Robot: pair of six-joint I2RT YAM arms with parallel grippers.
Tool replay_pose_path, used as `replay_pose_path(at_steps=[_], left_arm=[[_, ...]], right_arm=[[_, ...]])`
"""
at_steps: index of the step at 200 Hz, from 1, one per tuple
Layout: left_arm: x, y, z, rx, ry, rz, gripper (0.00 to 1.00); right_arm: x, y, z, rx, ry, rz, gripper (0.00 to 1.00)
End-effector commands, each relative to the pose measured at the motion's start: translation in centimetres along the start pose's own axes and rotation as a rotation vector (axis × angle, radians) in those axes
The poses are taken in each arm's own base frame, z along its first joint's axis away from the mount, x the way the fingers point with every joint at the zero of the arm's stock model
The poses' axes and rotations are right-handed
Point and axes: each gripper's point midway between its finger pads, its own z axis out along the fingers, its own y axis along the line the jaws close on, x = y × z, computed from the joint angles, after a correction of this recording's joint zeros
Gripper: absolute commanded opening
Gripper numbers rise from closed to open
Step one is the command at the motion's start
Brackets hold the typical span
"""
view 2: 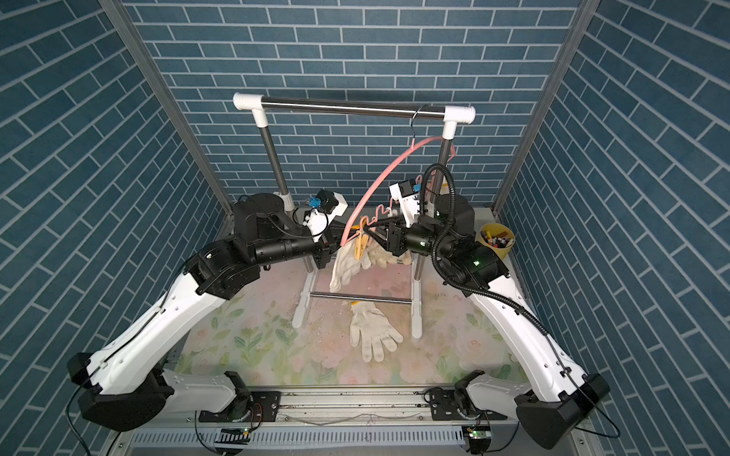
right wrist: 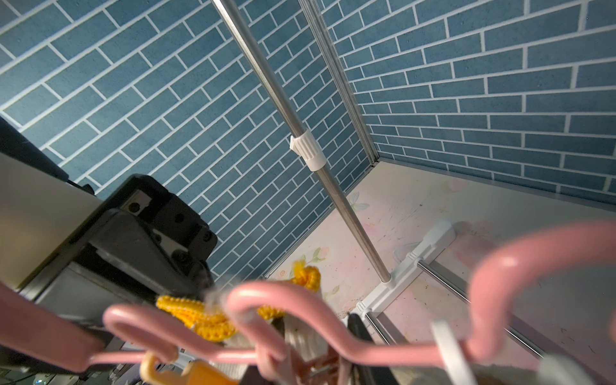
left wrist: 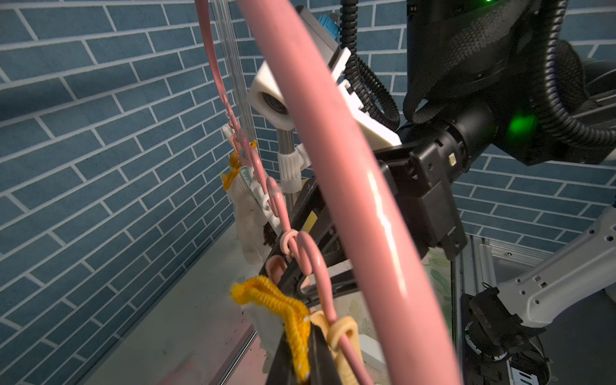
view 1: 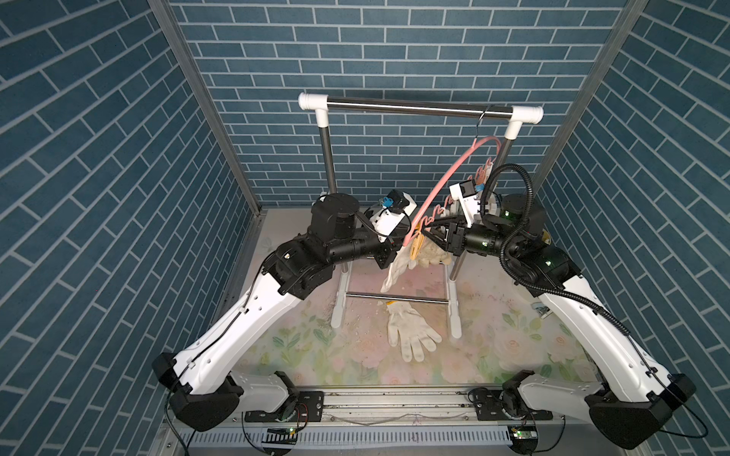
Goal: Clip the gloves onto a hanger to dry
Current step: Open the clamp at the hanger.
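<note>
1. A steel clothes rack [view 1: 395, 104] with white joints stands at the back of a flowered table [view 1: 300, 343], between blue brick-patterned walls.
2. A pink hanger [left wrist: 350, 200] hooks over the rack's top bar near its right end. It slants down toward the middle of the rack, with small clips dangling below it.
3. The left gripper [left wrist: 301, 363] reaches in from the rack's left post. Its fingers are pinched tight on the yellow cuff of a white glove [view 1: 395, 272], just beside a yellow clip [view 1: 416, 246] at the hanger's low end. The glove's fingers hang above the rack's bottom rail.
4. The right gripper [view 2: 367, 228] reaches in from the rack's right post to the row of clips. How wide its fingers stand, or whether they grip anything, cannot be told.
5. More cream gloves [view 1: 434, 256] bunch under the clips, just inside the right post.
6. A loose glove [view 1: 411, 331] lies flat on the table just in front of the bottom rail.
</note>
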Motion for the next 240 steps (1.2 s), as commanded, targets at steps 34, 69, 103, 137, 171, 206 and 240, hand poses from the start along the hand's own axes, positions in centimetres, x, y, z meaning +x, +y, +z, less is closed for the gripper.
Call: replay_pose_path(at_steps=[34, 69, 103, 137, 171, 206, 240], left_arm=[[0.3, 0.1, -0.2, -0.005, -0.004, 0.003, 0.00], [3.1, -0.9, 0.8, 0.056, 0.051, 0.000, 0.00], [5.5, -2.3, 2.1, 0.156, 0.096, 0.019, 0.00], [5.2, -3.4, 2.4, 0.229, 0.053, 0.077, 0.00], [5.5, -4.2, 2.8, 0.278, 0.013, 0.139, 0.00], [6.9, -2.5, 3.3, 0.256, 0.018, 0.164, 0.00], [7.8, -2.1, 2.4, 0.257, -0.076, 0.297, 0.04]], right_arm=[[-1.4, 1.2, -0.9, -0.009, -0.040, -0.074, 0.19], [-1.3, 1.4, -1.3, 0.003, -0.036, -0.092, 0.13], [-1.3, 1.6, -1.7, 0.007, -0.033, -0.109, 0.09], [-1.3, 1.7, -1.9, 0.008, -0.029, -0.123, 0.09], [-1.2, 1.8, -2.0, 0.004, -0.028, -0.130, 0.09], [-1.3, 2.1, -2.4, 0.004, -0.034, -0.142, 0.09], [-1.1, 2.1, -2.4, 0.004, -0.026, -0.147, 0.09]])
